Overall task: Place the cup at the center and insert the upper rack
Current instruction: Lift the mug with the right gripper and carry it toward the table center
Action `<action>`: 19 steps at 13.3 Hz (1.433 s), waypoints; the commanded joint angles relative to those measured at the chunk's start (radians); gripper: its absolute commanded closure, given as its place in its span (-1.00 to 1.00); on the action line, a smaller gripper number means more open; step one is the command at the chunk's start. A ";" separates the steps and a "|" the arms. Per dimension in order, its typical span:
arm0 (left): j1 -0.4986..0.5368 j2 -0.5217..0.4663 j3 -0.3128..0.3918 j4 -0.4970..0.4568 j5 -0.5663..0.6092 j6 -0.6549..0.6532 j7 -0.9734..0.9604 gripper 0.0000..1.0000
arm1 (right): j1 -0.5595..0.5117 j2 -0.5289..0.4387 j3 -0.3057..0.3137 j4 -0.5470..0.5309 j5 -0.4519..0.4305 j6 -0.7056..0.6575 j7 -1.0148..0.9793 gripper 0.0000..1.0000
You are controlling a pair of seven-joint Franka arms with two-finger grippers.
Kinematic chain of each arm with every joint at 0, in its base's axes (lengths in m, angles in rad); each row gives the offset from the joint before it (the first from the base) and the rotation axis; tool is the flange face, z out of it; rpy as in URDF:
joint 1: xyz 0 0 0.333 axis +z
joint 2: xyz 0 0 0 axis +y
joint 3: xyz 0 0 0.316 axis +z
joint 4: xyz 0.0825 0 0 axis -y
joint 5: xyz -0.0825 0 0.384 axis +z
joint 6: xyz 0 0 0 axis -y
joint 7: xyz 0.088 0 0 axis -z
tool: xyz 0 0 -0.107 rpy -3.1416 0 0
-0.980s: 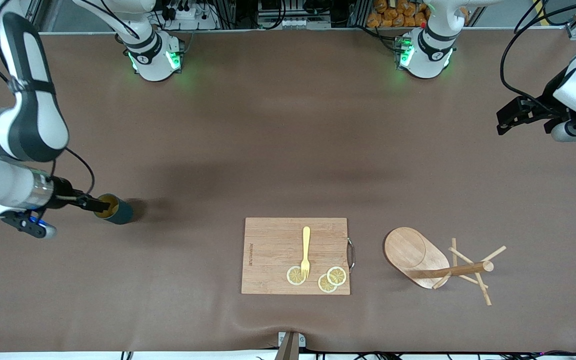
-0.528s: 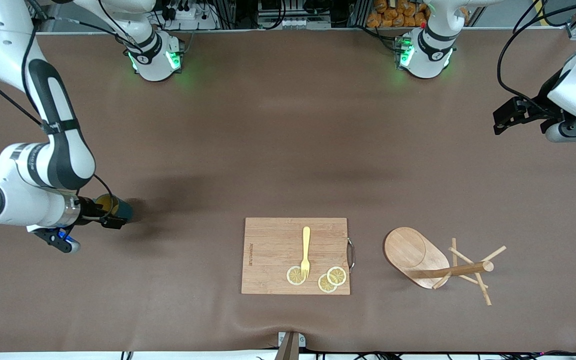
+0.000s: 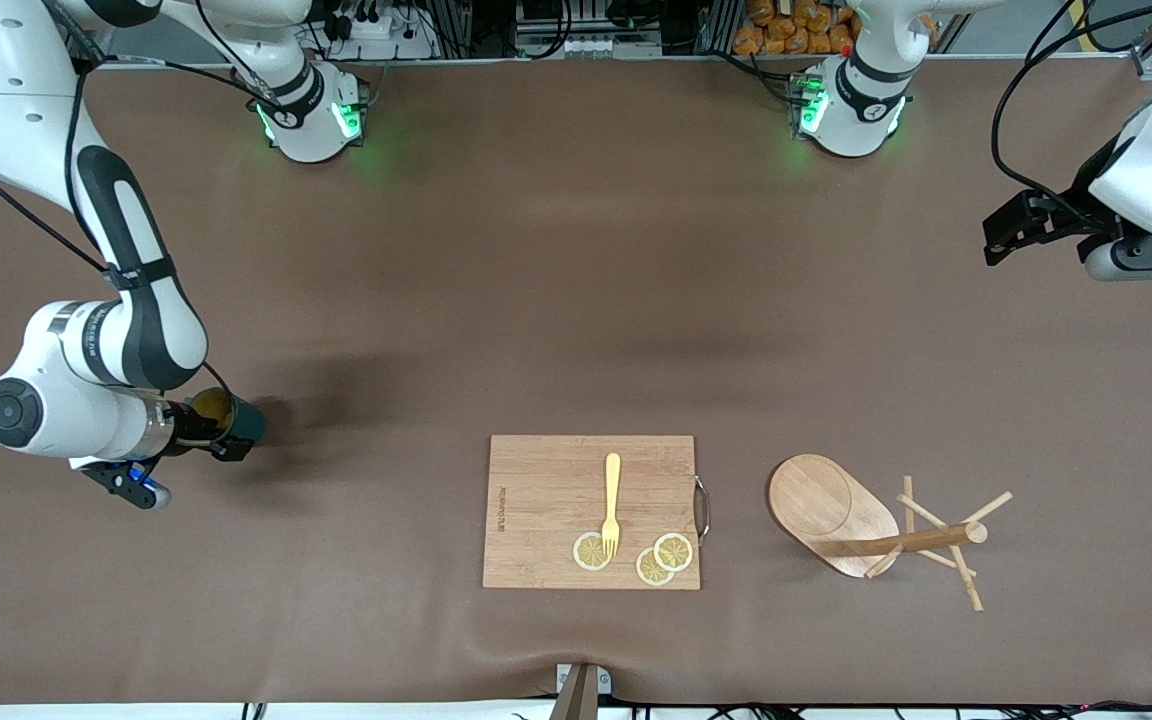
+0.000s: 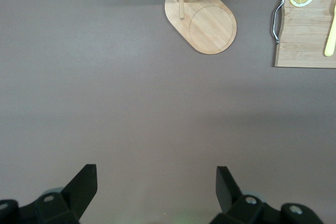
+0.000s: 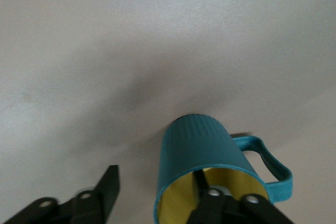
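Observation:
The dark teal ribbed cup [image 3: 248, 420] stands upright near the right arm's end of the table, its tan-yellow mouth toward my right gripper [image 3: 223, 432]. In the right wrist view the cup [image 5: 199, 140] is low in the frame, and the right gripper [image 5: 157, 174] is open, with one finger inside the mouth and the other outside, clear of the wall. The wooden upper rack [image 3: 826, 510] stands upright beside the cutting board, toward the left arm's end; it also shows in the left wrist view [image 4: 202, 22]. My left gripper [image 3: 1011, 225] hangs open and empty in the air [image 4: 156, 187].
A rectangular wooden cutting board [image 3: 536, 500] with a metal handle lies near the front edge at the middle. It carries a yellow fork [image 3: 612, 500] and lemon slices [image 3: 656, 560]. The brown mat [image 3: 576, 300] covers the table.
The right arm's wrist and forearm have swung in toward the cup, while its gripper has come down to the cup's mouth. The left gripper has barely moved.

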 commanded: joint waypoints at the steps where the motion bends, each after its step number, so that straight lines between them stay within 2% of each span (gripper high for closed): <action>1: 0.000 -0.029 -0.003 -0.027 0.008 0.007 -0.014 -1.00 | -0.011 0.006 0.010 -0.006 -0.017 0.014 0.020 1.00; 7: 0.000 -0.029 -0.003 -0.041 0.007 0.017 -0.014 -1.00 | -0.001 -0.006 0.010 0.000 -0.017 -0.003 0.035 1.00; 13: 0.000 -0.029 -0.003 -0.054 0.007 0.046 -0.014 -1.00 | 0.102 -0.101 0.022 0.003 -0.009 -0.129 0.264 1.00; 15: -0.001 -0.029 -0.003 -0.054 0.008 0.046 -0.014 -1.00 | 0.143 -0.137 0.077 0.003 -0.002 -0.169 0.433 1.00; 19: -0.001 -0.027 -0.005 -0.054 0.008 0.055 -0.014 -1.00 | 0.154 -0.149 0.296 0.006 -0.002 -0.160 0.838 1.00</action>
